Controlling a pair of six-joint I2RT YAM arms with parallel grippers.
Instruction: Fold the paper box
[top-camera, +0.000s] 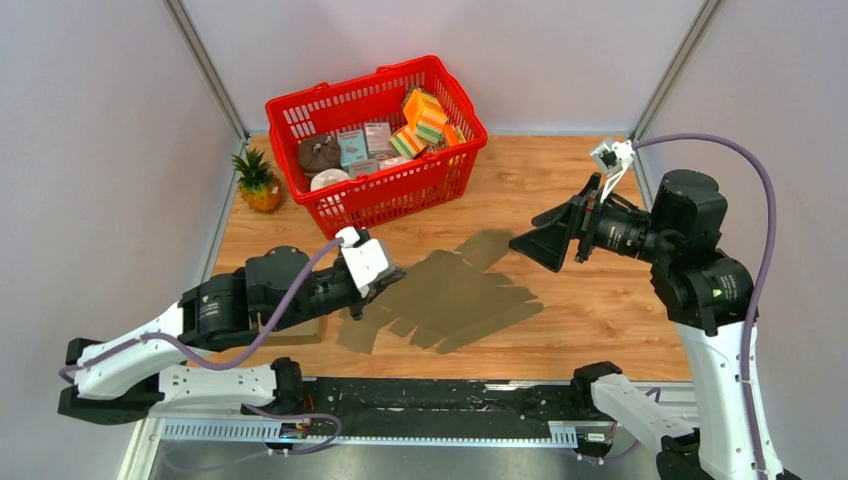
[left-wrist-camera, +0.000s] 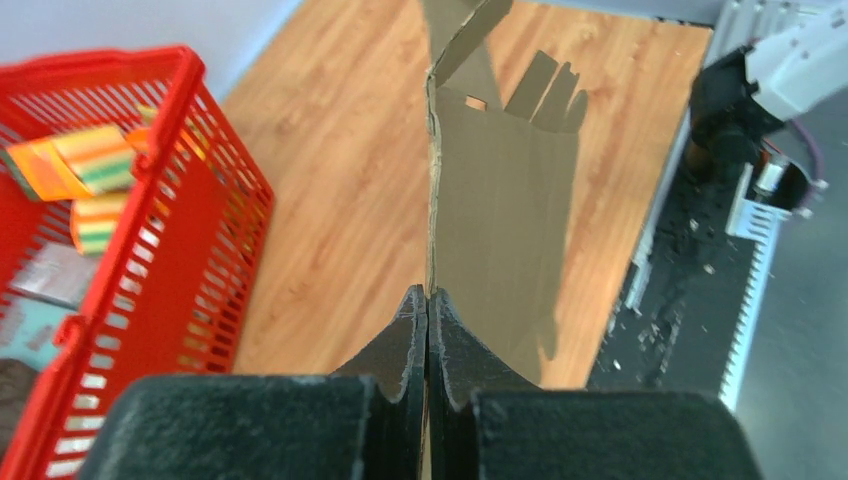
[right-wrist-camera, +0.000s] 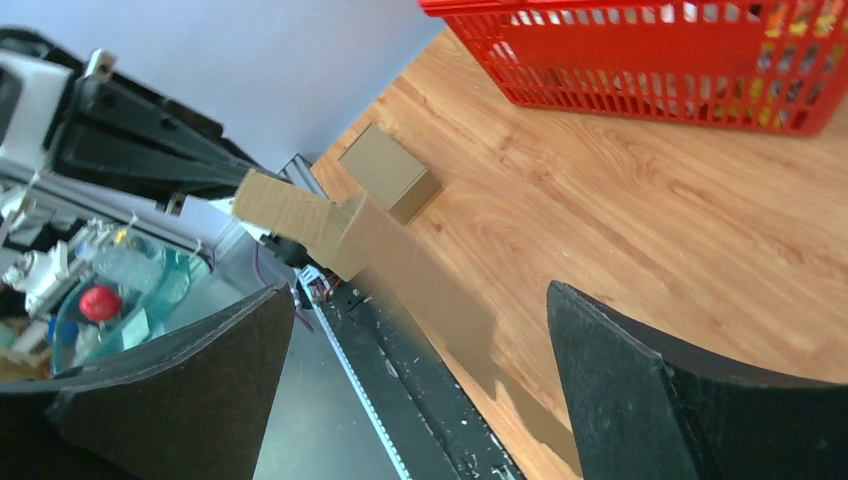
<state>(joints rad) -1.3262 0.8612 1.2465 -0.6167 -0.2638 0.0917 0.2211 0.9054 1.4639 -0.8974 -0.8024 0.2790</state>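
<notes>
From above, the flattened paper box (top-camera: 455, 295) lies mid-tabletop (top-camera: 610, 300), in front of a red basket (top-camera: 400, 195). The left wrist view shows the left gripper (left-wrist-camera: 428, 300) clenched on the box's edge. In the right wrist view, the right gripper (right-wrist-camera: 420, 292) stands released and wide apart, holding nothing.

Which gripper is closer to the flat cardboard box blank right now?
Left. The left gripper is shut on the left edge of the cardboard box blank. The right gripper stands open just off its far-right flap, gripping nothing.
</notes>
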